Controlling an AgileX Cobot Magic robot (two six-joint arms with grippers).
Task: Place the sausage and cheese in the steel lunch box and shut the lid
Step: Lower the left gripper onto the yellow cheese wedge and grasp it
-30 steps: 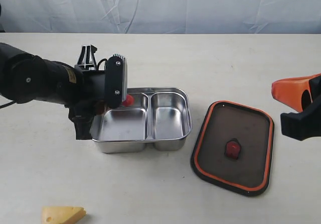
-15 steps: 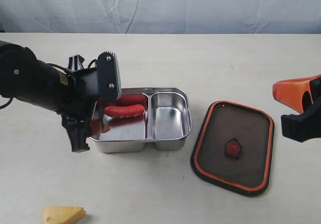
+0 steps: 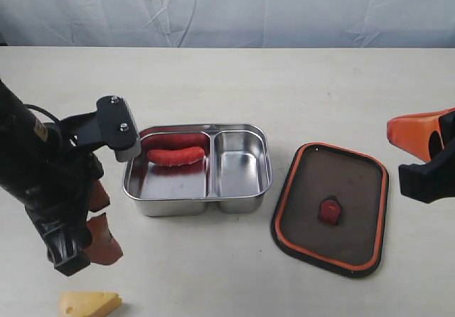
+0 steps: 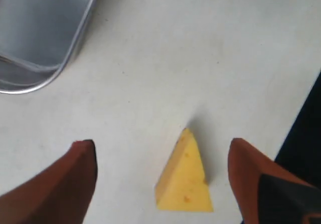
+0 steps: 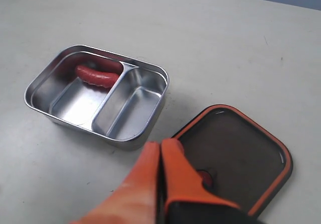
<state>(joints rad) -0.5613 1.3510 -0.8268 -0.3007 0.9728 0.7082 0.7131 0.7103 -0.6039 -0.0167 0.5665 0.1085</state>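
- Box [image 3: 185, 207]: shiny steel, smooth like a mirror inside and out.
- Sausage [image 3: 175, 156]: glossy red skin with little ribs.
- Cheese [image 4: 184, 181]: dull yellow, with a few tiny holes.
- Lid [image 3: 334, 175]: dark, smoky, smooth plastic, with a soft-looking orange rim.
- Table [image 3: 284, 82]: pale and matt, with faint specks and scratches.
- Backdrop [image 3: 213, 11]: thin, wrinkled cloth.
- Right gripper [image 5: 160, 146]: smooth orange plastic, a little shiny.
- Left gripper [image 4: 159, 142]: darker orange, matt.
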